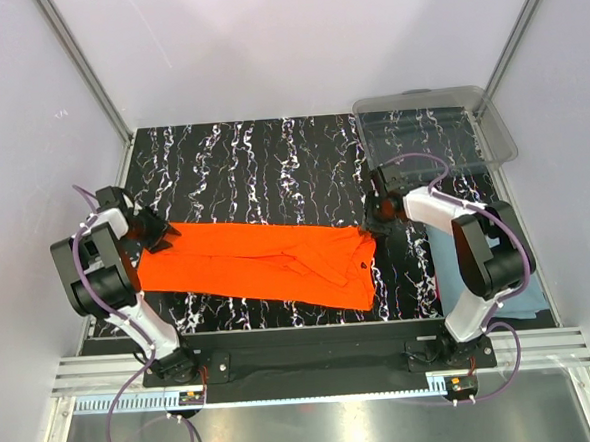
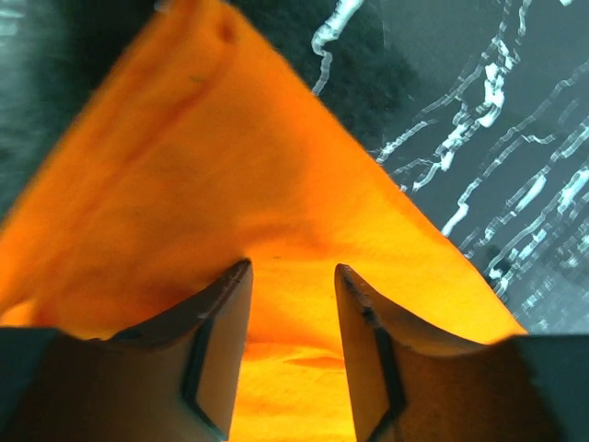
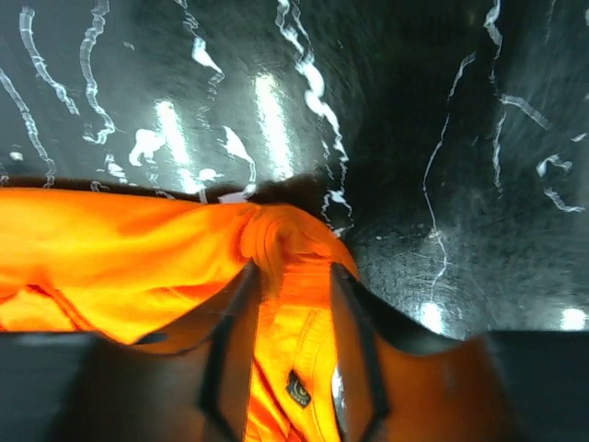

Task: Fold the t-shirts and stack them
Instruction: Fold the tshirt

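The orange t-shirt (image 1: 268, 263) lies as a long folded strip across the black marbled table (image 1: 251, 164). My left gripper (image 1: 161, 236) is at its left end. In the left wrist view the gripper (image 2: 293, 269) has the orange cloth (image 2: 230, 157) filling the narrow gap between its jaws. My right gripper (image 1: 380, 219) is at the strip's far right corner. In the right wrist view the gripper (image 3: 293, 267) is open over a bunched knot of orange cloth (image 3: 120, 249) near the collar. The blue-grey t-shirt (image 1: 443, 257) lies at the right, partly under the right arm.
A clear plastic bin (image 1: 500, 133) stands at the back right corner of the table. Grey walls and metal frame posts close in the table on the left, back and right.
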{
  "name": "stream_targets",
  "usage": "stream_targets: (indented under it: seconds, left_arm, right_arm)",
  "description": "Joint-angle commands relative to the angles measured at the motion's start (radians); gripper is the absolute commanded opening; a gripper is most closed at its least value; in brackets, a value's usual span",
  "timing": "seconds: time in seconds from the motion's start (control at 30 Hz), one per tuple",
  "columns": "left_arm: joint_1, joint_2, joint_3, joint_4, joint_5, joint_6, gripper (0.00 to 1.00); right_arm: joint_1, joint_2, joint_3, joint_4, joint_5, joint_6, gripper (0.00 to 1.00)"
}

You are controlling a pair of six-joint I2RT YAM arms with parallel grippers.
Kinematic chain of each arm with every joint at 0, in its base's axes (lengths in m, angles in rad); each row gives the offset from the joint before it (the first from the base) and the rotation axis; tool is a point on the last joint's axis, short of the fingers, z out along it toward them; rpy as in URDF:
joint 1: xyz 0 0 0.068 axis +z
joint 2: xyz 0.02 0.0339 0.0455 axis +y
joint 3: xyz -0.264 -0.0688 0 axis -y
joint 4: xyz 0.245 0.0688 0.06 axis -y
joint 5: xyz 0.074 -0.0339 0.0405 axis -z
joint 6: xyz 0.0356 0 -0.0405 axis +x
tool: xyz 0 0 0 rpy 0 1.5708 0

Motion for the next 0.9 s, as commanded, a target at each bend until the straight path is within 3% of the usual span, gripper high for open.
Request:
stream_targets:
  seconds: [0.0,0.13,0.2,0.23,0.27,0.37,0.5,0.87]
  left_arm:
    - [-0.017,-0.139,0.025,-0.036,-0.111,0.003,0.51]
    - [-0.105,-0.319,-0.001,-0.093,-0.188,-0.012,0.56]
    - [-0.181,-0.400,-0.042,-0.099,-0.199,-0.023,0.57]
    - [-0.211,-0.472,-0.091,-0.101,-0.199,-0.038,0.57]
    - [-0.241,-0.508,-0.121,-0.101,-0.193,-0.049,0.57]
    - [-0.375,-0.657,-0.248,-0.099,-0.205,-0.130,0.57]
    - [-0.536,-0.832,-0.357,-0.107,-0.255,-0.201,0.57]
    - [-0.577,-1.025,-0.357,-0.242,-0.259,-0.221,0.57]
  right_arm:
    - [0.000,-0.023,0.152,-0.189,0.085,-0.068,0.50]
    - [0.002,-0.153,0.139,-0.327,0.078,-0.020,0.62]
    - [0.003,-0.262,0.102,-0.353,0.065,0.058,0.73]
    - [0.015,-0.296,0.095,-0.358,0.016,0.079,0.95]
    - [0.029,-0.321,0.093,-0.361,0.004,0.099,1.00]
    - [0.119,-0.344,0.133,-0.399,-0.004,0.199,1.00]
    - [0.221,-0.267,0.191,-0.476,0.041,0.464,1.00]
    - [0.374,0.005,0.240,-0.481,0.122,0.940,1.00]
